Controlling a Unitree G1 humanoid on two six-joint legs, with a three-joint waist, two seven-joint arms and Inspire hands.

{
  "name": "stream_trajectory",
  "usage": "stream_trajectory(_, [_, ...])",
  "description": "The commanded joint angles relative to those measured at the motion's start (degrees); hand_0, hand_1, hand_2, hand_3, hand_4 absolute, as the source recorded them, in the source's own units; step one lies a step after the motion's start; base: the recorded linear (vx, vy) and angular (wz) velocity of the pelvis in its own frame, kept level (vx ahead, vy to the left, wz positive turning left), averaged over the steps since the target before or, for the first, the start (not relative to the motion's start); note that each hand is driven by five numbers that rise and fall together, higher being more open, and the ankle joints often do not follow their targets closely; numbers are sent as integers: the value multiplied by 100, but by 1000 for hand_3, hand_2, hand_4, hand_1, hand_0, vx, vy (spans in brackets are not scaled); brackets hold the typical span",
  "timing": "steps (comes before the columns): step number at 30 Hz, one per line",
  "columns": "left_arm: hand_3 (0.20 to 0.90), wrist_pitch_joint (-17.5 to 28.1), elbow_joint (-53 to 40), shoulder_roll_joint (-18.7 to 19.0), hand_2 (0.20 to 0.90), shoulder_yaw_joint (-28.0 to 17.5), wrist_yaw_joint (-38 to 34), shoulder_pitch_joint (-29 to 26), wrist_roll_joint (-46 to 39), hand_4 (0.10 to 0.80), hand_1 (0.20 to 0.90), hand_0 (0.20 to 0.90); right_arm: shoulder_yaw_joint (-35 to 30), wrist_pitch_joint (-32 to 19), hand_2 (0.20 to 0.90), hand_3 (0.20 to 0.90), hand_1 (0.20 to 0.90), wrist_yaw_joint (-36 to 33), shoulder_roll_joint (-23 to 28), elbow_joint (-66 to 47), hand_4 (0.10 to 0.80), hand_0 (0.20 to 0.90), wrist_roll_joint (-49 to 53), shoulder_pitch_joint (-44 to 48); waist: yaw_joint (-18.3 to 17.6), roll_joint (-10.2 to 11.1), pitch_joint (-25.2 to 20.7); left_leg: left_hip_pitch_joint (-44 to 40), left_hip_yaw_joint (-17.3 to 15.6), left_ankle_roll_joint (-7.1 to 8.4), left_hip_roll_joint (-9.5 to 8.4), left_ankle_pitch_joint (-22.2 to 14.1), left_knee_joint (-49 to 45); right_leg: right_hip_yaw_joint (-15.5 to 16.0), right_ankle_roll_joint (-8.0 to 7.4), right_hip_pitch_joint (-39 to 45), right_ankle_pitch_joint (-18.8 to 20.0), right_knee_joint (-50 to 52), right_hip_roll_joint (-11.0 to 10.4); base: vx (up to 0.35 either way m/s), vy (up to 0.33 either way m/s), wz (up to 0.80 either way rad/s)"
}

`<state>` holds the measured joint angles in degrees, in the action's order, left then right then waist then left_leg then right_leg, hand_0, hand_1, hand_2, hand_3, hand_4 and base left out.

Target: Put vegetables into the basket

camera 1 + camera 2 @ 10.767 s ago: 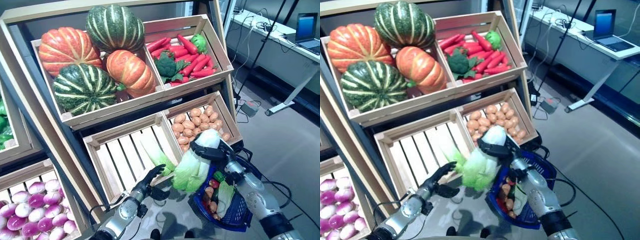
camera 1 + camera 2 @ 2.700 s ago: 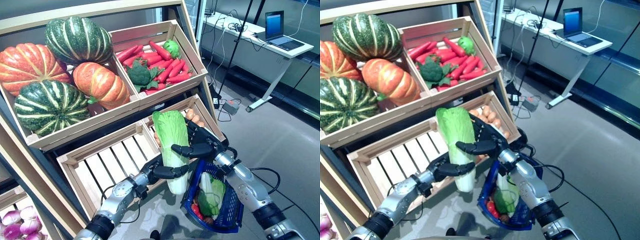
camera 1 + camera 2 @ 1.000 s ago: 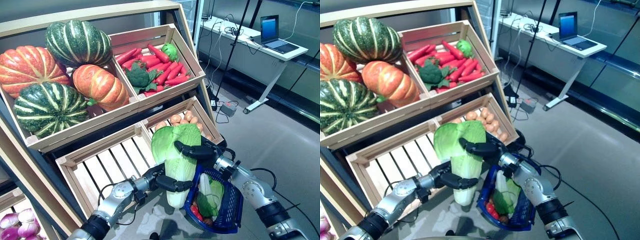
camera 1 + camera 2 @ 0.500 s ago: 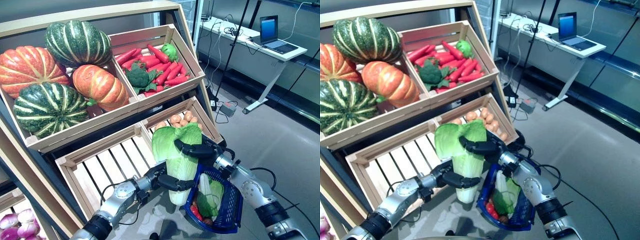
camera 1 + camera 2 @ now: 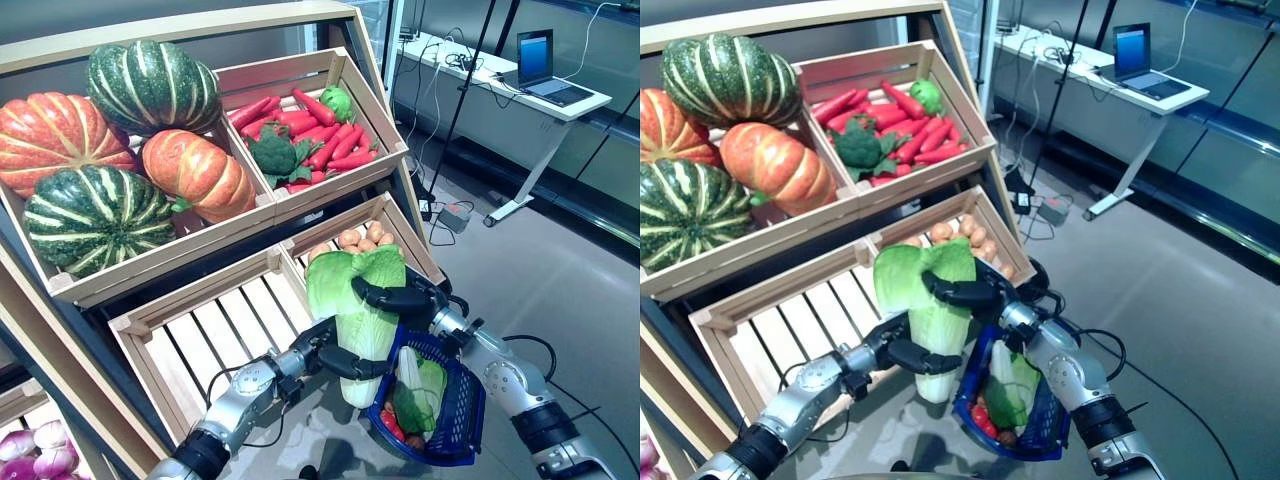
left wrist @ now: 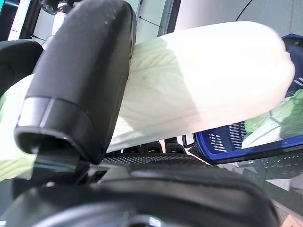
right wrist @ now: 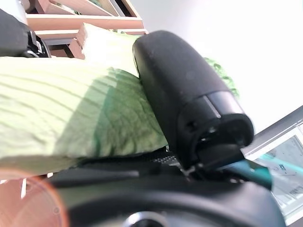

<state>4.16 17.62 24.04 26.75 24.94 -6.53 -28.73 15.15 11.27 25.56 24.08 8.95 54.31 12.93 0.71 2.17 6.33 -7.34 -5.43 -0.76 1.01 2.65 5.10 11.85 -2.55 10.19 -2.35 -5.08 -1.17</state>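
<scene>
1. Wooden crates [image 5: 330, 190] on a slanted stand hold pumpkins [image 5: 95, 210], red peppers [image 5: 320, 130] and potatoes [image 5: 362, 240].
2. Both hands clasp an upright napa cabbage [image 5: 362, 310]: left hand [image 5: 340, 360] curled round its pale base, right hand [image 5: 395, 297] round the leaves.
3. Blue basket [image 5: 462, 415] just beside the cabbage already holds greens; its near wall hides the lower contents.
</scene>
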Motion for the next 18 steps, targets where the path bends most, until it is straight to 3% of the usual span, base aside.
stream_trajectory(1, [900, 396, 429, -192, 900, -638, -301, -453, 49, 800, 900, 900, -840, -707, 300, 300, 300, 28, -24, -354, 400, 300, 205, 416, -175, 35, -288, -118, -123, -102, 4, -569, -10, -60, 215, -66, 62, 8, 2, 10, -14, -9])
stream_trajectory(18, [900, 597, 971, -214, 900, -1090, -866, -59, 216, 800, 900, 900, -1566, -805, 300, 300, 300, -102, 465, 24, 400, 300, 38, -363, -367, 73, -179, -129, -371, -90, 85, -548, -10, -275, 208, -150, 137, 8, 36, 5, -17, -10])
